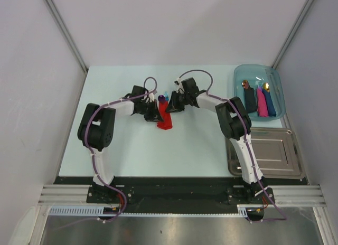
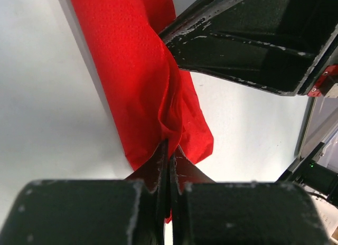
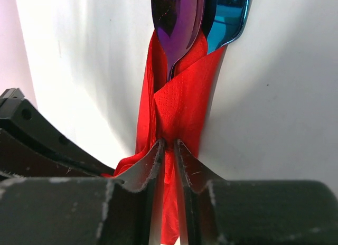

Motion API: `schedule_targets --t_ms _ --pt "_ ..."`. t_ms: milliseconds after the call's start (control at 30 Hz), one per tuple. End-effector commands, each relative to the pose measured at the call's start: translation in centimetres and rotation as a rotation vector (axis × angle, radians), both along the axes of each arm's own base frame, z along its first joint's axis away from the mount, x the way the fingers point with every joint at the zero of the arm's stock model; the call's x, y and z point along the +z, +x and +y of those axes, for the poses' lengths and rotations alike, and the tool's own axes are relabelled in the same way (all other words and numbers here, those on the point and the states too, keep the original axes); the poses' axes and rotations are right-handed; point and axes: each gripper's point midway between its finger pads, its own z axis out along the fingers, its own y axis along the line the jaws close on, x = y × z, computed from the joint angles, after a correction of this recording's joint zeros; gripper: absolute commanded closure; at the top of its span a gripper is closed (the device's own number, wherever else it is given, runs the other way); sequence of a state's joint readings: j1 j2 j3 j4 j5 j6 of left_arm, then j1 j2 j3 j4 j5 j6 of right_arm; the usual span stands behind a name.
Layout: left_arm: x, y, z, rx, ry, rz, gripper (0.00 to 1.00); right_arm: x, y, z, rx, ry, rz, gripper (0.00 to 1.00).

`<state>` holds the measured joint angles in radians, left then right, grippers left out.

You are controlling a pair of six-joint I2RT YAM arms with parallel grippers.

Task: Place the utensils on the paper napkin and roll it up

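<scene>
Top external view is showing the red napkin (image 1: 165,121) lying near the middle of the counter (image 1: 132,150), already wrapped into a loose roll, with the purple spoon (image 1: 161,98) and the blue fork (image 1: 166,94) sticking out at its far end. Both arms are meeting over it. In the left wrist view the left fingers (image 2: 150,176) are pressing together on a thin fold of the paper at the side of the roll. In the right wrist view the right fingers (image 3: 142,168) are pinching the paper in the same way, just below the two heads. I am judging that the napkin is very light and soft: it is creasing and bunching where it is gripped, and it is likely to tear under a hard pull or twist. The utensils are looking stiff, smooth and shiny, so they are probably sliding easily inside the paper. A safer hold, I think, is across the whole roll where the handles are lying inside, not on a loose edge alone.
</scene>
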<state>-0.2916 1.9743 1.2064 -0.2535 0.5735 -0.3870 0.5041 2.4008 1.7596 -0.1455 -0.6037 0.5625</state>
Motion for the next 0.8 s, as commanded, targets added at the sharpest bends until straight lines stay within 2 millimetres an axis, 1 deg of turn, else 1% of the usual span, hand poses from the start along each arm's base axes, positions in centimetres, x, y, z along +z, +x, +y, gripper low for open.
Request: schedule_targets --t_ms 0,133,267,433,600,767 --pt "3.2 0.8 -1.1 -0.027 -0.04 -0.085 0.97 -3.6 -0.5 -1.2 -0.025 -0.187 -0.022 0.83" --pt "3.9 0.8 -1.9 -0.04 -0.078 -0.095 0.98 -4.2 -0.6 -1.4 -0.027 -0.221 -0.026 0.84" --pt "4.8 1.1 -2.7 -0.043 -0.115 -0.112 0.98 -4.4 -0.8 -1.2 -0.021 -0.232 -0.027 0.85" --pt "5.0 0.8 -3.5 -0.046 -0.157 -0.096 0.99 -4.5 -0.8 -1.4 -0.03 -0.24 -0.023 0.85" --pt "4.1 0.8 -4.2 -0.031 -0.189 -0.055 0.98 -4.7 -0.9 -1.5 -0.036 -0.248 -0.017 0.85" --pt "3.8 0.8 -4.6 -0.022 -0.219 -0.03 0.96 -5.0 -0.9 -1.7 -0.042 -0.255 -0.011 0.86"
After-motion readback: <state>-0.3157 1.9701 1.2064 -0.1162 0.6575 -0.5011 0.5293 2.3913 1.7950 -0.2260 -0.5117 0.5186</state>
